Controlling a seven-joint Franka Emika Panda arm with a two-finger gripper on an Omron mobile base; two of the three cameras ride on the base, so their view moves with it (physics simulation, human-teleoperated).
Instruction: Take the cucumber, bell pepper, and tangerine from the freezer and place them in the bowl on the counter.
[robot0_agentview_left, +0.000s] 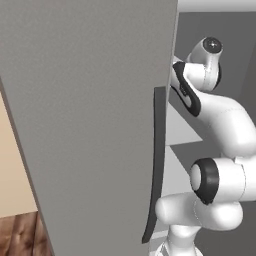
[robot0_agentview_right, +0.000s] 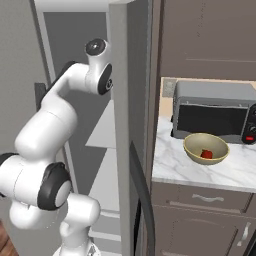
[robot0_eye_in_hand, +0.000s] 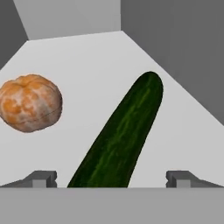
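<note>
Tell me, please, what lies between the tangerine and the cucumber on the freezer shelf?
Nothing: in the hand view, bare pale shelf separates the tangerine from the cucumber; they lie apart.

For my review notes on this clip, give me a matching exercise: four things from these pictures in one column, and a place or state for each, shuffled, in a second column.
Things:
1. cucumber
2. tangerine
3. bell pepper
4. claw

Places or states:
A. inside the bowl on the counter
B. open, fingers either side of the dark green vegetable's near end
C. lying lengthwise on the pale freezer shelf, reaching toward the back wall
D. resting on the same shelf, apart from the long vegetable

Pairs: 1-C, 2-D, 3-A, 4-B
</note>
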